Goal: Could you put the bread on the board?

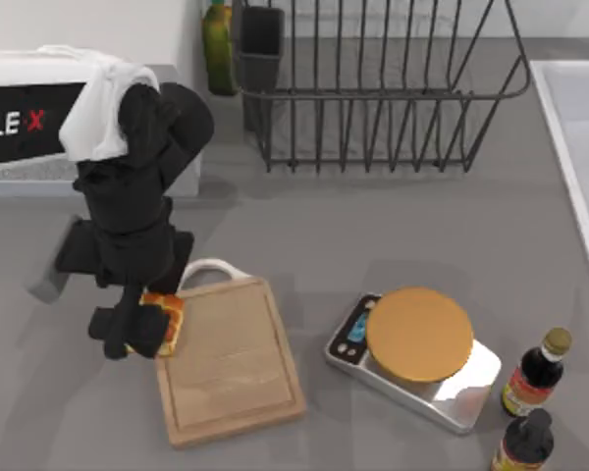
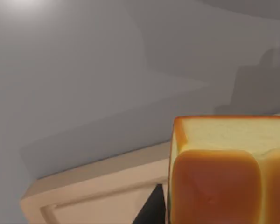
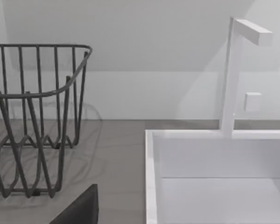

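Hanging over the board's (image 1: 238, 371) left edge, near the white loop handle: left claw (image 1: 137, 329) clenched on the bread (image 1: 164, 322). Released here, could tip off the rim onto the surface (image 1: 39, 392) (barely over the wood). Glossy golden-orange top, paler crumb side, small beside the board. Further right, round-topped scale (image 1: 412, 355), bottles (image 1: 535, 373), all well apart.

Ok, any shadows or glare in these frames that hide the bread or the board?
Top view: the left arm casts a soft shadow on the table beside the board, and the arm itself covers much of the bread. Left wrist view: a bright glare patch sits in one corner, away from the bread, which is evenly lit. Right wrist view: faint basket shadows only.
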You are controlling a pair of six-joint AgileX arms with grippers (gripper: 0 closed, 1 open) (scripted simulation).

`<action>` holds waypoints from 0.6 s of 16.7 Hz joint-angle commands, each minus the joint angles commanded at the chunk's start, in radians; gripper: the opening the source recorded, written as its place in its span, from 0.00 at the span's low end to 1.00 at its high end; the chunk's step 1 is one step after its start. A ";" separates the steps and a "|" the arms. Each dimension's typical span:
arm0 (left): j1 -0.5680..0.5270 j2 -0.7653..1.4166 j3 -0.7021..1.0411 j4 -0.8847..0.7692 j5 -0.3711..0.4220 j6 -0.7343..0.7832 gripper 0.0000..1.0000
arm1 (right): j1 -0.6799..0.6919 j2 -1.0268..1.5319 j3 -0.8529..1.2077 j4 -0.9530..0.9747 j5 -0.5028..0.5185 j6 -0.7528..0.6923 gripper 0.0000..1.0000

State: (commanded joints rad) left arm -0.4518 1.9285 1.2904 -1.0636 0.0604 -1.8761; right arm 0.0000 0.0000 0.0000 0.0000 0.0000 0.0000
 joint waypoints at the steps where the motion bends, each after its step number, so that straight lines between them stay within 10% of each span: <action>1: -0.026 -0.001 0.018 0.006 -0.009 -0.060 0.00 | 0.000 0.000 0.000 0.000 0.000 0.000 1.00; 10: -0.154 -0.029 0.102 0.010 -0.045 -0.290 0.00 | 0.000 0.000 0.000 0.000 0.000 0.000 1.00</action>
State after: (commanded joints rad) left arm -0.6055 1.8993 1.3922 -1.0536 0.0155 -2.1657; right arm 0.0000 0.0000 0.0000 0.0000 0.0000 0.0000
